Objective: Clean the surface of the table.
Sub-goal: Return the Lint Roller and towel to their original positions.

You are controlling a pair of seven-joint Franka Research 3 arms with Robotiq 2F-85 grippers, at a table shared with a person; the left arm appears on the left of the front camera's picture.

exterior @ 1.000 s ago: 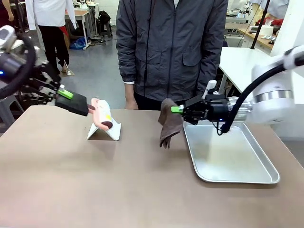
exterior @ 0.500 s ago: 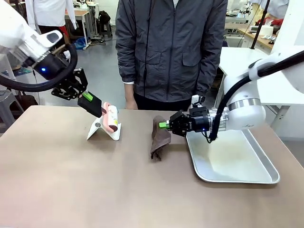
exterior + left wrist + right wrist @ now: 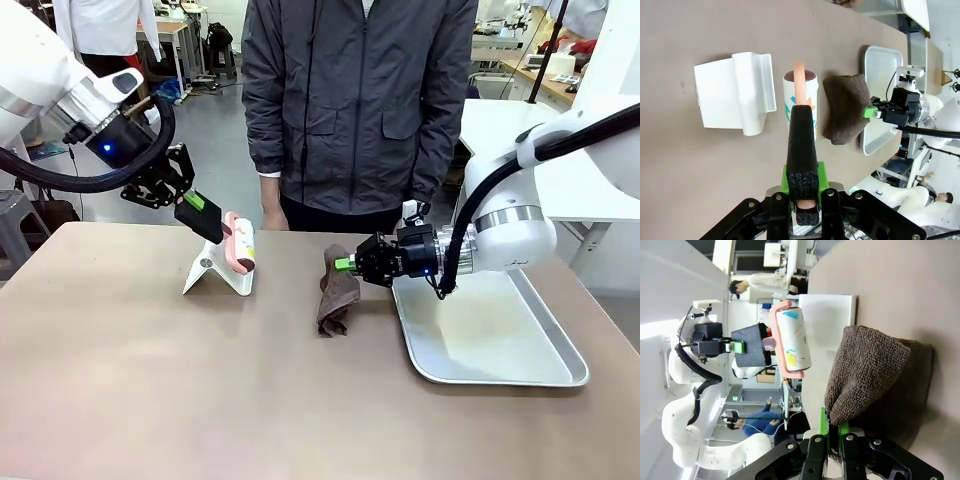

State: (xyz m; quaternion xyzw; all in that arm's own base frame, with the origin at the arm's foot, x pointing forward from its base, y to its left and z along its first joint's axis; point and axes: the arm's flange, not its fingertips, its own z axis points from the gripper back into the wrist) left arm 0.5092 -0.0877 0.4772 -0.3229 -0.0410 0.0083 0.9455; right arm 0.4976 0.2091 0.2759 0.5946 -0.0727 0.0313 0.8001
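My left gripper (image 3: 203, 214) is shut on the black foam handle (image 3: 802, 145) of a pink lint roller (image 3: 240, 244). It holds the roller tilted just above a white stand (image 3: 221, 276) on the taupe table (image 3: 150, 380). My right gripper (image 3: 350, 264) is shut on the top edge of a brown cloth (image 3: 336, 292), whose lower part rests crumpled on the table left of the tray. In the left wrist view the roller (image 3: 801, 95) lies between the stand (image 3: 735, 95) and the cloth (image 3: 844, 116). In the right wrist view the cloth (image 3: 875, 370) hangs from my right gripper (image 3: 832, 429).
A shallow silver tray (image 3: 500, 345) lies on the table's right side, just right of my right gripper. A person in a grey jacket (image 3: 360, 110) stands at the far edge, with a hand (image 3: 271, 217) hanging near the table.
My left arm has swung in and brought the roller right and down to the stand. My right gripper has moved left and lowered, so the cloth now touches the table.
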